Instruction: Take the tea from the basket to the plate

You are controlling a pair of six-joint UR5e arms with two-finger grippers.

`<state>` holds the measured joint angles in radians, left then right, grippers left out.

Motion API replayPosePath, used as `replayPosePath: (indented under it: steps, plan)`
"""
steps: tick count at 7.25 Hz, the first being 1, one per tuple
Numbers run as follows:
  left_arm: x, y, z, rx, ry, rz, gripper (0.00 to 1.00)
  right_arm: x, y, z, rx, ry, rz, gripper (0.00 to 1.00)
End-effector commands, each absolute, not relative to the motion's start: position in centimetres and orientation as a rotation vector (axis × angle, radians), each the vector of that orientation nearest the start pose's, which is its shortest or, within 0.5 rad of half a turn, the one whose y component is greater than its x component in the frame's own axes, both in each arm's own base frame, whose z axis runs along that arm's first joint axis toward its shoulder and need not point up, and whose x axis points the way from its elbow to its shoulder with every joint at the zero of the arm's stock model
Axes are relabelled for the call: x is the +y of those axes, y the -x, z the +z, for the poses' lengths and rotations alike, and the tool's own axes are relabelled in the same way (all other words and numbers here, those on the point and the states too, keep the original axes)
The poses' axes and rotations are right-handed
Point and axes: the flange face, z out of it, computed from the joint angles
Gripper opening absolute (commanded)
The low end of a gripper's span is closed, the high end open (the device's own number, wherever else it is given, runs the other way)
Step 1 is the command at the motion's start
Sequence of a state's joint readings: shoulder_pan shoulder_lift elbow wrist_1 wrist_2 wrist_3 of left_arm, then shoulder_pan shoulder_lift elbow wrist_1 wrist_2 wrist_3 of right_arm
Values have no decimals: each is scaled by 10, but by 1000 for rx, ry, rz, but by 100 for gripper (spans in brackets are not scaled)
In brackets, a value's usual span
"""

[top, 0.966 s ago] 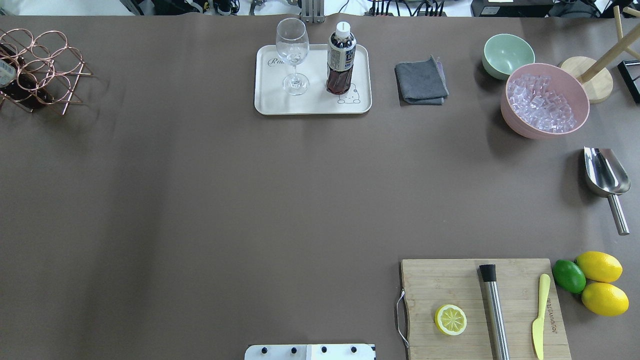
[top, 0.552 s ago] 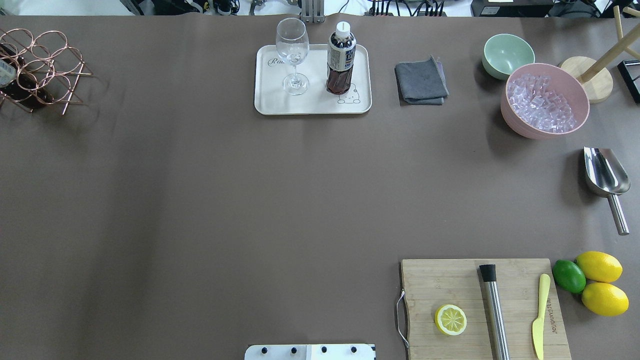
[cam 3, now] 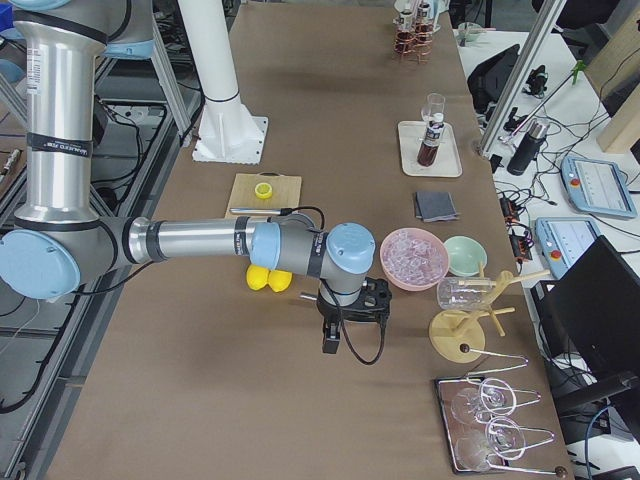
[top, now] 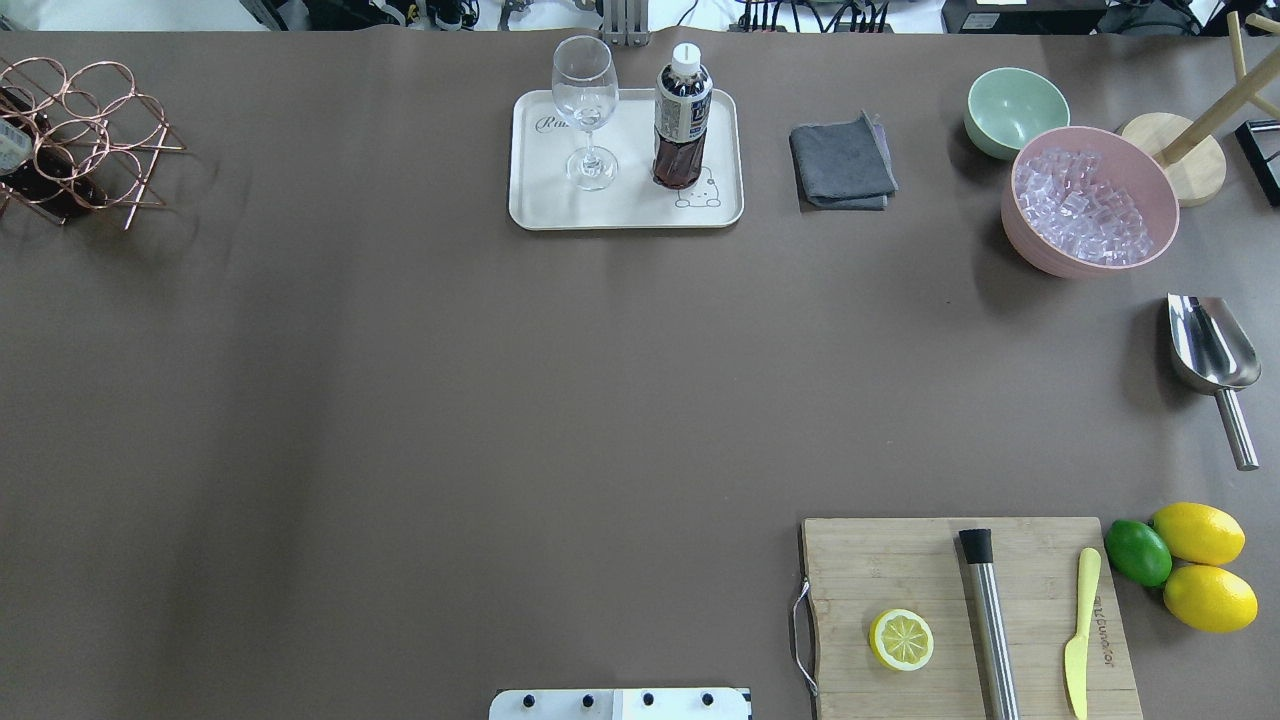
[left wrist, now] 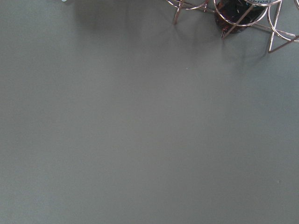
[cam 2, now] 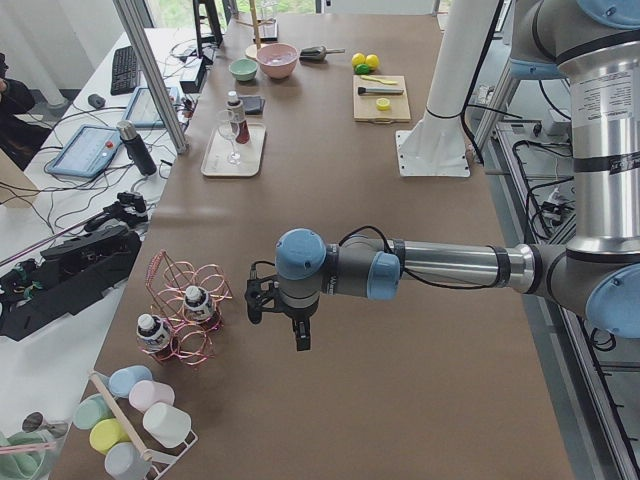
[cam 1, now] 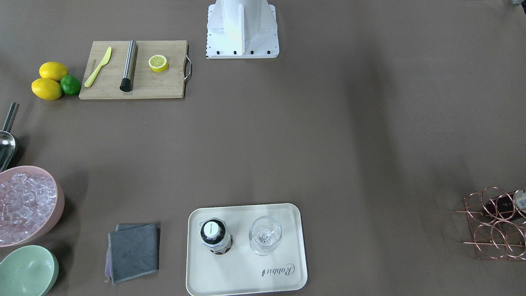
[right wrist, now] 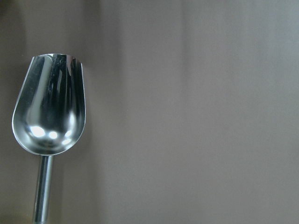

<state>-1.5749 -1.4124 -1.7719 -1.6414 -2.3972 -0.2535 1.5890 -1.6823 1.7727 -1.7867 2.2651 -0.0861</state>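
A: What does the surface carry?

B: A table [top: 400,400] under a creased brown cover. At its far edge lies the plate [top: 630,215]. The tea [top: 682,120] stands upright on the plate, beside a glass [top: 585,110]. The basket [top: 85,120] sits at the far left corner, well apart from the plate, with two more bottles [cam 2: 150,333] in its cells.

A: And the right half?

B: A cloth [top: 842,165], a pink bowl [top: 1030,240] of ice, a scoop [right wrist: 49,107], and a board [top: 900,570] with a halved lemon.

A: The arms?

B: The left gripper [cam 2: 301,338] hangs above bare cover near the basket, holding nothing that shows. The right gripper [cam 3: 332,340] hangs near the pink bowl, with the scoop below its camera. Whether either pair of fingers is spread or pressed together cannot be told from the side views.

A: The room?

B: A white pedestal [cam 1: 242,28] rises at the robot's edge. Beyond the far edge is a desk with tablets [cam 2: 88,150], a keyboard [cam 2: 124,68] and cables.
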Motion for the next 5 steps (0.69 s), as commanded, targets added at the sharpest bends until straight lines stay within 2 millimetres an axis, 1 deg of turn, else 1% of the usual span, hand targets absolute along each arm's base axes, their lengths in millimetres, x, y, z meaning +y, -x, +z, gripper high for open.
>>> replayPosePath:
  steps: [1, 3, 5]
  plan:
    - [-427, 65, 619, 833, -9, -203, 98, -431, -78, 637, -695, 81, -25, 100]
    - [-426, 65, 618, 838, -7, -207, 98, -431, -78, 636, -695, 80, -21, 100]
    - [-421, 68, 612, 841, -13, -213, 98, -431, -78, 636, -695, 79, -24, 100]
